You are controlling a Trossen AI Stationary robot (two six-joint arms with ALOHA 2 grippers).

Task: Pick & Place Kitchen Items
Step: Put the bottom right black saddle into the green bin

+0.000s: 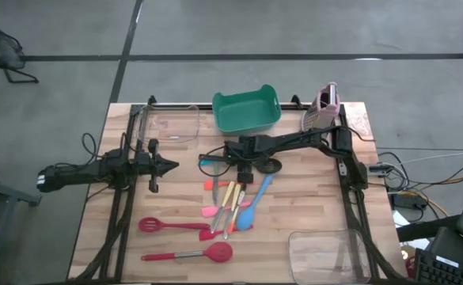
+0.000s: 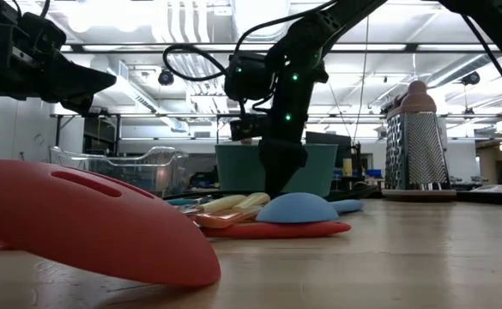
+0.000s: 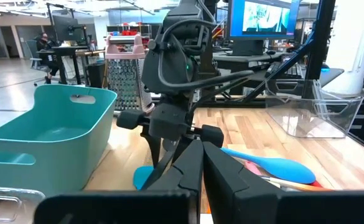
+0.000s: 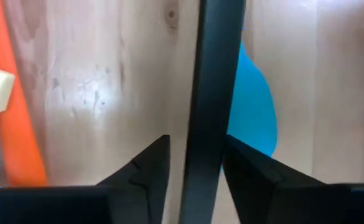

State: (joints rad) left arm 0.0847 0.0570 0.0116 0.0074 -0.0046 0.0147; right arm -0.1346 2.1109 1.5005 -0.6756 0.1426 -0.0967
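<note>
Handle of a black slotted spoon, stiff, thin, likely light, sits between the right gripper's fingers mid-frame; clamping uncertain. Left gripper rests shut.

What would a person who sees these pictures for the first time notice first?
Probably the right gripper, lowered at the table's middle with its fingers around a black handle. Just in front lies a bright cluster of utensils, with two red spoons nearer the front edge. Behind stands the green bin.
</note>
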